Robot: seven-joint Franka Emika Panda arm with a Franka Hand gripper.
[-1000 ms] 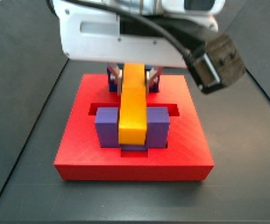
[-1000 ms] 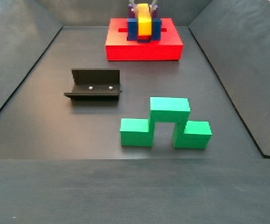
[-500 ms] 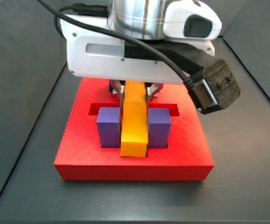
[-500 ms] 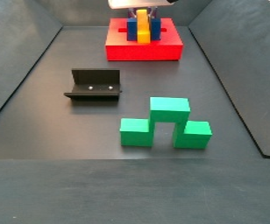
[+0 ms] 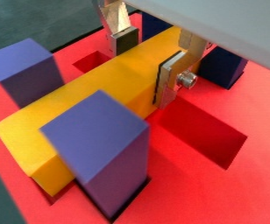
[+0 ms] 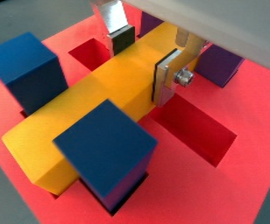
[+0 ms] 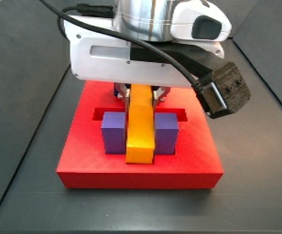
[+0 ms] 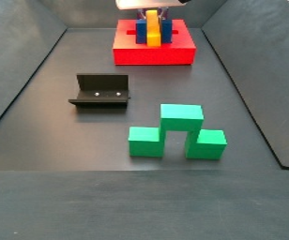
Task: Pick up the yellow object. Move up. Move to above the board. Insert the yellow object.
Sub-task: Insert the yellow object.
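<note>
1. A green piece sits nearest in a side view, an arch with a step on each side, on the dark floor, well apart from the board and playing no part in this task.
2. The fixture [image 8: 99, 91] stands just behind it, off to one side with nothing on it.
3. Red board [image 7: 140, 137] at the far end of that view carries two purple posts [image 7: 113, 132] with a slot between them; the posts look like guides that keep a bar square as it goes down.
4. Yellow object [image 7: 138, 123] is a long bar lying between the posts, its length along the slot. It seems low in the channel, so insertion looks nearly or fully done, though I cannot tell whether it is bottomed out.
5. Gripper [image 5: 148, 59] is directly above the board at the bar's middle, pinching the yellow object across its narrow width. One silver finger [image 5: 173, 77] lies flat on the side face, the opposite one [image 5: 121, 37] on the other side.
6. Gripping at the middle rather than the end keeps the fingers clear of the posts, my guess.
7. An open recess [image 6: 204, 137] in the red surface lies beside the bar, unfilled.
</note>
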